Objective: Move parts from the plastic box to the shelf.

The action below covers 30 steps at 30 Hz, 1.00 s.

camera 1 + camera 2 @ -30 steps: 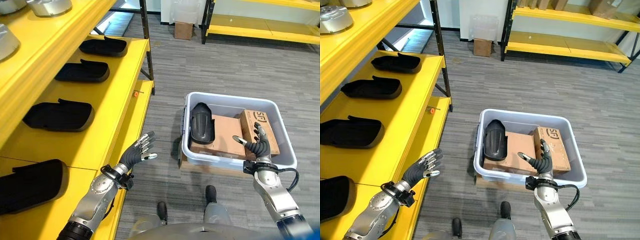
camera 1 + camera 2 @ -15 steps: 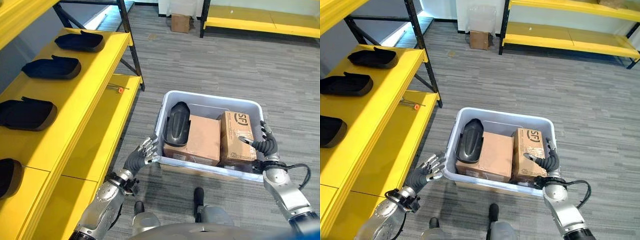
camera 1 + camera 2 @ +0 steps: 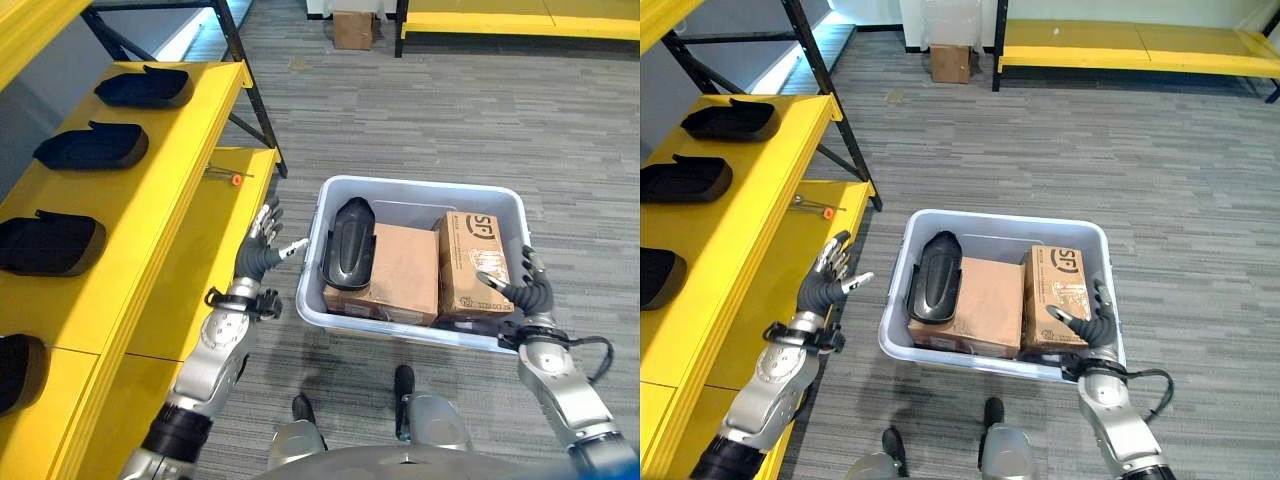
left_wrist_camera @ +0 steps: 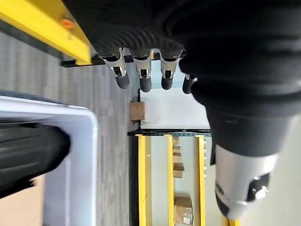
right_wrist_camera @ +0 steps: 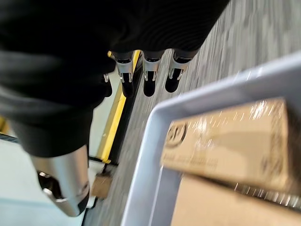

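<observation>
Two empty hands flank the plastic box [image 3: 312, 265], left hand [image 3: 262, 248] and right hand [image 3: 520, 290] both with fingers spread: approach step, the black part [image 3: 348, 245] lying along the box's left wall, awaiting a grasp and transfer to the yellow shelf [image 3: 150, 180].

Grey floor [image 3: 480, 120] and yellow shelf [image 3: 150, 200], loaded.
Plastic box [image 3: 420, 195] sits on floor just beside shelf; black parts [image 3: 92, 147] lie in a row on shelf, small orange-tipped item [image 3: 236, 180] on lower board; cardboard box [image 3: 352, 28] on floor far back.
</observation>
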{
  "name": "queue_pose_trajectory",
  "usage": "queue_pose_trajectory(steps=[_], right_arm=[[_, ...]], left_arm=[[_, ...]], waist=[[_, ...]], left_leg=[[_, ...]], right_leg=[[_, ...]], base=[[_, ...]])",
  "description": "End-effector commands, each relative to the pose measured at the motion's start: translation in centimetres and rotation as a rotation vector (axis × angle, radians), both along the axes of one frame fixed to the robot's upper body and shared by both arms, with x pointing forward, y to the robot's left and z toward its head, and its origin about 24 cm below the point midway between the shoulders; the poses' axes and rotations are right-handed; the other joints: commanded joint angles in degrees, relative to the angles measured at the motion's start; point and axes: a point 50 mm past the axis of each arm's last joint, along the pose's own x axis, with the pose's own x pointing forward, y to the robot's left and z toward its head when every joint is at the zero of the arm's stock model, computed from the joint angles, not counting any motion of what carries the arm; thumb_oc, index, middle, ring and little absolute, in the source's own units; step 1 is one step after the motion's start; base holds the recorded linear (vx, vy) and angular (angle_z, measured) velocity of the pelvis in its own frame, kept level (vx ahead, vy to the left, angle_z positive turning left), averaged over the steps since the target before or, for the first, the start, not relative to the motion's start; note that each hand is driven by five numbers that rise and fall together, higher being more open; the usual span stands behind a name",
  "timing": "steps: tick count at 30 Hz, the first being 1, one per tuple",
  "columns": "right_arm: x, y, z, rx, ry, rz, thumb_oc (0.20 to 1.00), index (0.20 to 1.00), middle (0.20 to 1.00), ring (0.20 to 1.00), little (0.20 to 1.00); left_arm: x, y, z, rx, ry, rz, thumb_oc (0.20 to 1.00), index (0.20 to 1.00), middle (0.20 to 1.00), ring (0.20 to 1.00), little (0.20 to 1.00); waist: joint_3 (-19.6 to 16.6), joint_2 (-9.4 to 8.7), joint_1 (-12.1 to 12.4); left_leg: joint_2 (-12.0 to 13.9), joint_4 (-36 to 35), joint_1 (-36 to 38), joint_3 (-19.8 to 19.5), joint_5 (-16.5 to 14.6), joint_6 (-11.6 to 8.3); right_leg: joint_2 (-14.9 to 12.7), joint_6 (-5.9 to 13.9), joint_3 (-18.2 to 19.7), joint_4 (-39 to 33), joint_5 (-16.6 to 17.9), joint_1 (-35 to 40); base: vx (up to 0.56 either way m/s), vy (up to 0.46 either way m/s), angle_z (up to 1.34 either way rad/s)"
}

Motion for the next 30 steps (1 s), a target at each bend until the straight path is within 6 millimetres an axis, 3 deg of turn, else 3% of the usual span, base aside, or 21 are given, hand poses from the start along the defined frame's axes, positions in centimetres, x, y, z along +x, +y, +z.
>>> queue_pose_trajectory(steps=[1, 5, 7, 10, 15, 19, 21, 23, 30], right_arm=[[1.6, 1.4, 2.4, 0.015, -0.141, 0.035, 1.000, 1.000, 1.000, 1.000, 1.000], [3.0, 2.5, 4.1, 0.002, -0.223, 0.053, 1.000, 1.000, 1.000, 1.000, 1.000], [3.7, 2.4, 5.2, -0.051, -0.248, 0.081, 1.000, 1.000, 1.000, 1.000, 1.000], [4.4, 1.9, 6.9, -0.079, -0.291, 0.066, 1.000, 1.000, 1.000, 1.000, 1.000], [5.1, 2.1, 8.9, -0.087, -0.366, 0.068, 1.000, 1.000, 1.000, 1.000, 1.000], [5.3, 2.2, 9.8, -0.096, -0.405, 0.067, 1.000, 1.000, 1.000, 1.000, 1.000], [5.1, 2.5, 9.9, -0.091, -0.421, 0.056, 1.000, 1.000, 1.000, 1.000, 1.000], [5.1, 2.5, 9.9, -0.081, -0.424, 0.056, 1.000, 1.000, 1.000, 1.000, 1.000], [5.5, 2.9, 10.0, -0.065, -0.414, 0.067, 1.000, 1.000, 1.000, 1.000, 1.000]], left_arm=[[0.3, 0.1, 1.5, 0.008, -0.085, 0.063, 1.000, 1.000, 1.000, 1.000, 1.000], [2.6, -2.3, 4.0, 0.078, -0.167, 0.083, 1.000, 1.000, 1.000, 1.000, 1.000], [3.8, -3.3, 3.8, 0.131, -0.142, 0.137, 1.000, 1.000, 1.000, 1.000, 1.000], [5.2, -3.8, 3.3, 0.142, -0.089, 0.231, 1.000, 1.000, 1.000, 1.000, 1.000], [6.6, -3.5, 3.7, 0.023, -0.067, 0.409, 1.000, 1.000, 1.000, 1.000, 1.000], [7.0, -2.4, 3.3, -0.109, -0.031, 0.578, 1.000, 1.000, 1.000, 1.000, 1.000], [7.0, -0.8, 3.5, -0.166, -0.040, 0.760, 1.000, 1.000, 1.000, 1.000, 1.000], [7.1, -0.3, 3.4, -0.181, -0.029, 0.804, 1.000, 1.000, 1.000, 1.000, 1.000], [8.8, -0.4, 2.3, -0.008, 0.070, 0.704, 1.000, 1.000, 1.000, 1.000, 1.000]], waist=[[-0.6, -2.83, -0.4], [3.0, -2.74, -2.5], [5.1, -1.88, -5.2], [8.3, -1.56, -7.9], [13.7, -1.85, -10.0], [14.2, -2.15, -10.4], [14.2, -3.23, -9.9], [14.2, -3.69, -9.7], [14.2, -5.11, -9.9]], left_leg=[[-0.5, 0.5, -5.0, -3.1, 1.6, -0.53], [-0.6, 1.1, -7.4, -2.3, 1.7, -0.27], [-0.5, 1.4, -8.0, -0.9, 1.9, -0.58], [-0.5, 2.2, -10.0, 0.8, 1.8, -0.82], [-0.7, 4.5, -14.1, 1.8, 1.4, -1.11], [-0.9, 4.7, -17.6, 2.4, 1.8, -1.40], [-1.0, 5.5, -21.0, 1.9, 1.9, -1.43], [-1.0, 6.0, -22.5, 1.6, 1.9, -1.53], [-0.9, 7.1, -25.1, 1.1, 0.8, -1.87]], right_leg=[[-1.9, 2.99, -0.3, -1.2, -3.1, 3.8], [-1.1, 2.89, 1.8, 0.4, -2.8, -0.4], [-0.6, 2.58, 3.7, 1.2, -2.8, -2.5], [-0.3, 2.44, 5.9, 2.7, -2.7, -6.6], [0.3, 2.37, 7.6, 5.4, -2.3, -13.0], [0.6, 2.54, 8.3, 6.2, -1.9, -17.5], [0.7, 2.67, 8.2, 7.3, -1.8, -20.7], [0.8, 2.76, 8.1, 7.6, -1.8, -22.0], [0.6, 3.43, 7.9, 8.7, -2.8, -24.5]], base=[[-0.04, 0.003, -0.28], [-0.11, -0.010, -0.24], [-0.03, 0.130, -0.43], [-0.09, 0.092, -0.49], [-0.12, 0.044, -0.26], [-0.09, 0.012, 0.00], [-0.10, -0.100, 0.01], [-0.06, -0.094, 0.01], [0.01, -0.047, 0.02]])
